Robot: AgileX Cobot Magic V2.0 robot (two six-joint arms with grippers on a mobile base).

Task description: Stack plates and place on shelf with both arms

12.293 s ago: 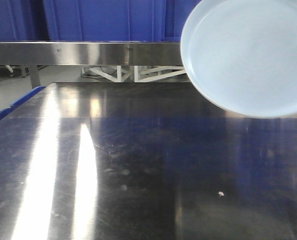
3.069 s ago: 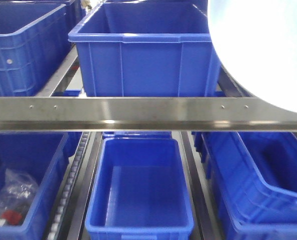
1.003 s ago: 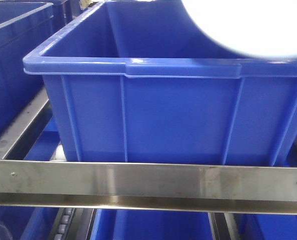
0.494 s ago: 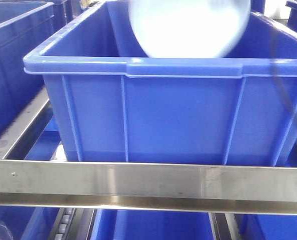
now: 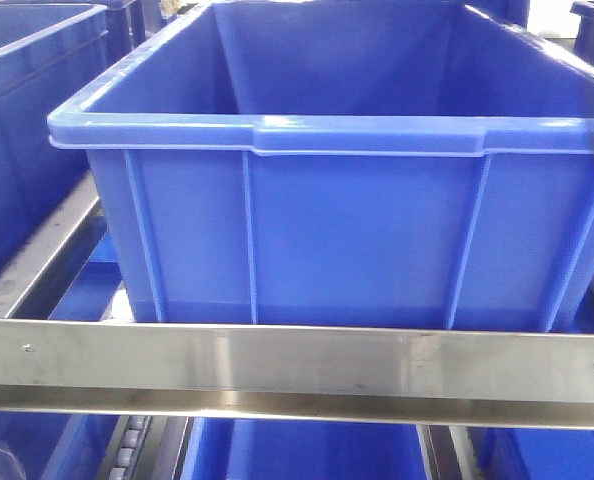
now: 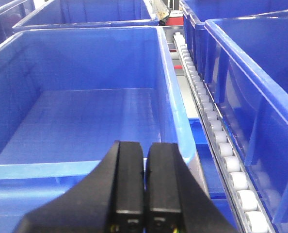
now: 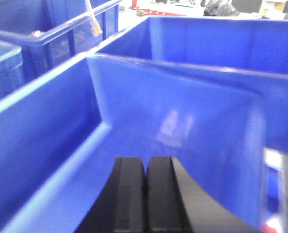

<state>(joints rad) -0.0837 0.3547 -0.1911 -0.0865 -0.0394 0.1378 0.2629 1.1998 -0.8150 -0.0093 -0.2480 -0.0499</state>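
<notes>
left gripper (image 6: 144, 167): black jaws pressed together, gripping nothing, above near rim of blue crate (image 6: 86, 121) | right gripper (image 7: 145, 182): jaws closed, nothing between them, over another crate's (image 7: 183, 111) interior | plates: none visible in any view | shelf (image 5: 297, 365): steel front rail below big crate (image 5: 327, 230)

Glossy plastic crate (image 5: 357, 230), seemingly brushed-steel rail (image 5: 297, 365)

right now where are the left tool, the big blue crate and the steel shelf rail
left tool (image 6: 144, 189), left wrist view, seam between its closed black fingers
big blue crate (image 5: 357, 240), front view, its front wall
steel shelf rail (image 5: 297, 365), front view, middle of the flat riveted front face
</notes>
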